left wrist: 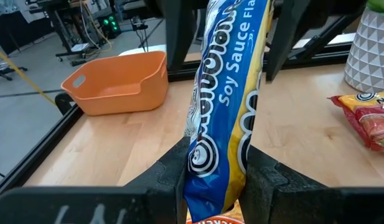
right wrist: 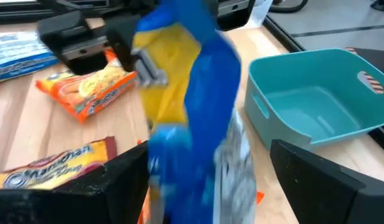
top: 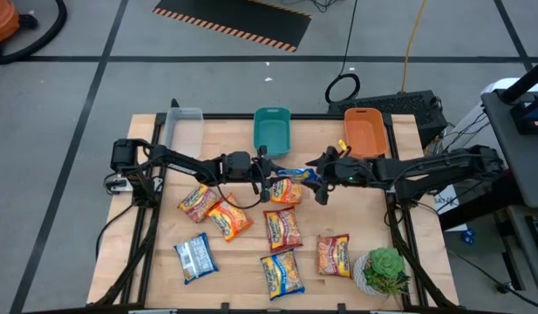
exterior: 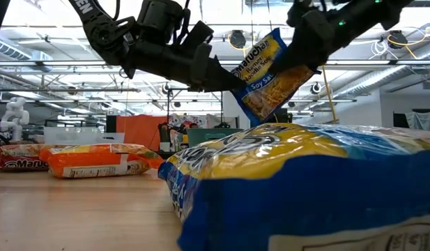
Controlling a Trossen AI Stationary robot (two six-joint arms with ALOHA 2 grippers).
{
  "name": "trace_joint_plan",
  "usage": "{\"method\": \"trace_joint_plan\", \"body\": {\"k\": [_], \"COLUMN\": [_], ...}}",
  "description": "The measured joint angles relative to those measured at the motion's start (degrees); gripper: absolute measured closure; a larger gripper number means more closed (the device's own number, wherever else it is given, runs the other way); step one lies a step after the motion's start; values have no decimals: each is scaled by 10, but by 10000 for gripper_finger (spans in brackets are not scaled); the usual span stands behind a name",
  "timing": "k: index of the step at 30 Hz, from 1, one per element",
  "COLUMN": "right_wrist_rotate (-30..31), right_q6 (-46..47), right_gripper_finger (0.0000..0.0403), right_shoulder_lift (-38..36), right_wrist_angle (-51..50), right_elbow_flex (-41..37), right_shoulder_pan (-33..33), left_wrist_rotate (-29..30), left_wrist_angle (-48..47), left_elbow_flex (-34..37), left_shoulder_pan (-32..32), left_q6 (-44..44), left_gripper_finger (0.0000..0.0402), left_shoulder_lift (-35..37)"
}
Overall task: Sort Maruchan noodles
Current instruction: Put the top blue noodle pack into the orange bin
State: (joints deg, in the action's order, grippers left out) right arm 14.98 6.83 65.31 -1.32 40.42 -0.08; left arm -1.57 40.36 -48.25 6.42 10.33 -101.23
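Note:
A blue-and-yellow soy sauce noodle packet (top: pixel 295 174) (exterior: pixel 267 70) hangs in the air over the table's middle, between my two grippers. My left gripper (top: pixel 270 180) (left wrist: pixel 218 168) is shut on it. My right gripper (top: pixel 319 180) (right wrist: pixel 207 180) is open, one finger on either side of the packet's other end (right wrist: pixel 198 124). Several more packets lie flat on the table: orange ones (top: pixel 229 220), red ones (top: pixel 283 228), a blue-white one (top: pixel 194 257) and a yellow-blue one (top: pixel 282 272). My left gripper pinches the packet's end (left wrist: pixel 220 146) between its two fingers (left wrist: pixel 173 171), coming level from the table's left side. The packet is lifted clear of the table and stands on edge, reaching away from the fingers toward my right gripper.
Three bins stand along the far edge: a clear one (top: pixel 183 126), a teal one (top: pixel 271 129) and an orange one (top: pixel 366 131). A potted plant (top: pixel 386 270) stands at the near right corner. An orange packet (top: pixel 286 190) lies right under the grippers.

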Motion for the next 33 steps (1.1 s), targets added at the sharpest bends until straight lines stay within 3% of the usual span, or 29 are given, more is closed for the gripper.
{"method": "trace_joint_plan", "body": {"k": [8,21,29,33], "right_wrist_rotate": [0,-2,-3,-1], "right_q6": [-6,-9,-21,-29], "right_gripper_finger": [99,240,282,287], "right_shoulder_lift": [32,33,33,33], "right_wrist_angle": [2,2,2,1], "right_elbow_flex": [33,34,34,33], "right_shoulder_pan": [-7,-6,-6,-7], "left_wrist_rotate": [1,3,28,54], "left_wrist_angle": [-2,-11,-11,-11], "left_elbow_flex": [0,0,0,0], "left_shoulder_pan": [0,1,0,0], "left_q6": [0,-5,-12,-36], "left_gripper_finger": [297,297,294,267], "left_shoulder_lift": [0,0,0,0]}}
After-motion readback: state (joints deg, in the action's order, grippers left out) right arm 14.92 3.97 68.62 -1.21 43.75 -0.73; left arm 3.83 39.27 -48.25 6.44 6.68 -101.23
